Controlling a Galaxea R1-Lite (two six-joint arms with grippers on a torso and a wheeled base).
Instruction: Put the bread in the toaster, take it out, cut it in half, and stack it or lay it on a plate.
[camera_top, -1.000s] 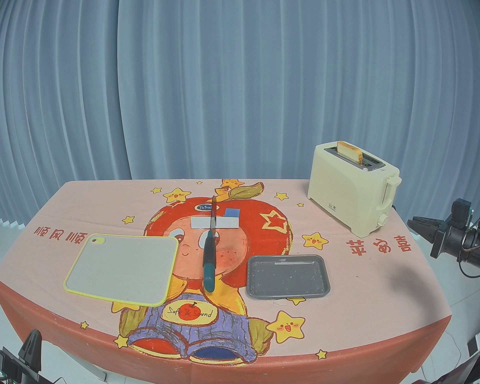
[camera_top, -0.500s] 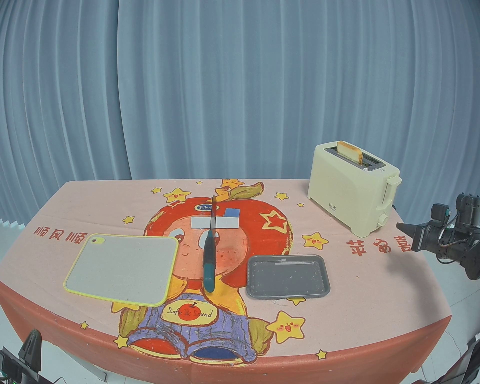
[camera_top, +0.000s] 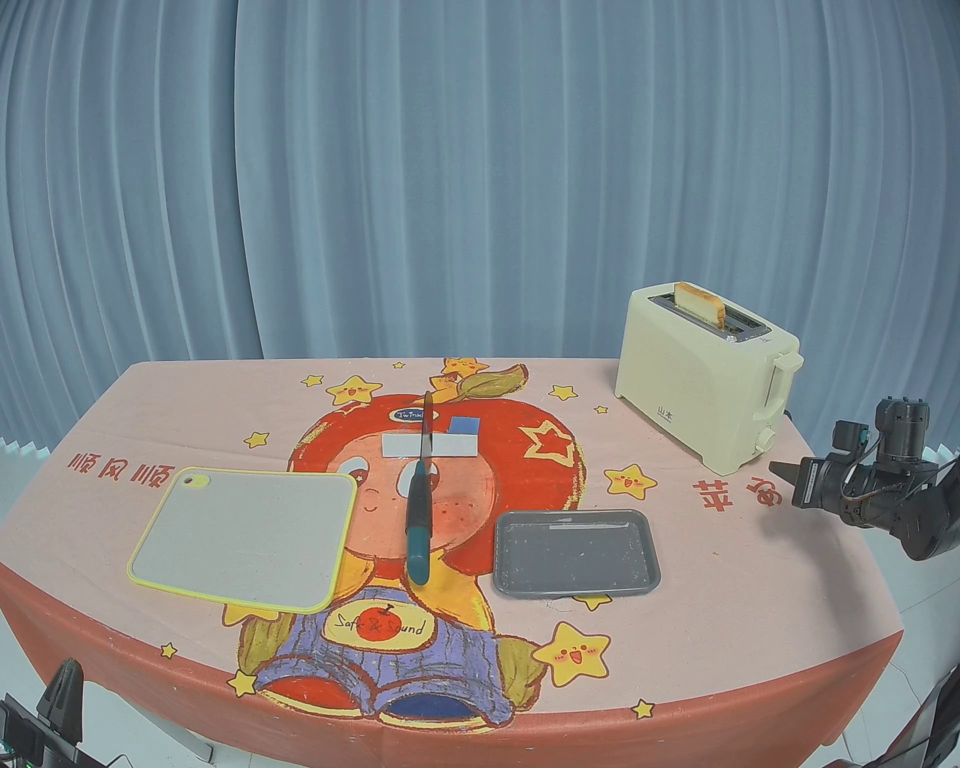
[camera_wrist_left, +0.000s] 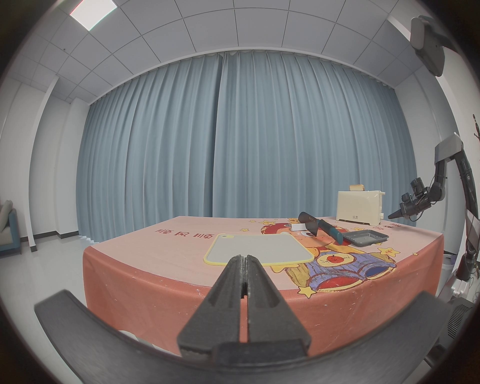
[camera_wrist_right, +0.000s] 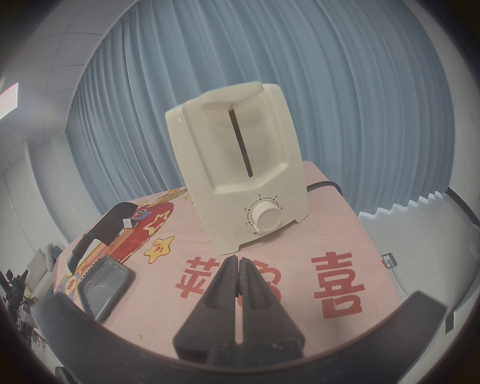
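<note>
A toasted slice of bread (camera_top: 699, 301) sticks up from the slot of the cream toaster (camera_top: 700, 385) at the table's back right. My right gripper (camera_top: 778, 470) is shut and empty, hovering over the right table edge. It points at the toaster's end face with the lever (camera_wrist_right: 232, 95) and dial (camera_wrist_right: 265, 216). The grey plate (camera_top: 576, 552) lies bare at centre right, with the teal-handled knife (camera_top: 419, 500) to its left. The cutting board (camera_top: 245, 538) lies at the front left. My left gripper (camera_wrist_left: 243, 265) is shut, low in front of the table's left corner.
The knife's blade rests on a small white and blue block (camera_top: 432, 440). The toaster's black cord (camera_wrist_right: 325, 187) trails off behind it at the table's edge. A blue curtain hangs behind the table. Bare cloth (camera_top: 760, 590) lies between plate and right edge.
The right arm has swung left and slightly down, bringing its shut gripper over the table's right edge toward the toaster's lever end. The left arm and the objects have not moved.
</note>
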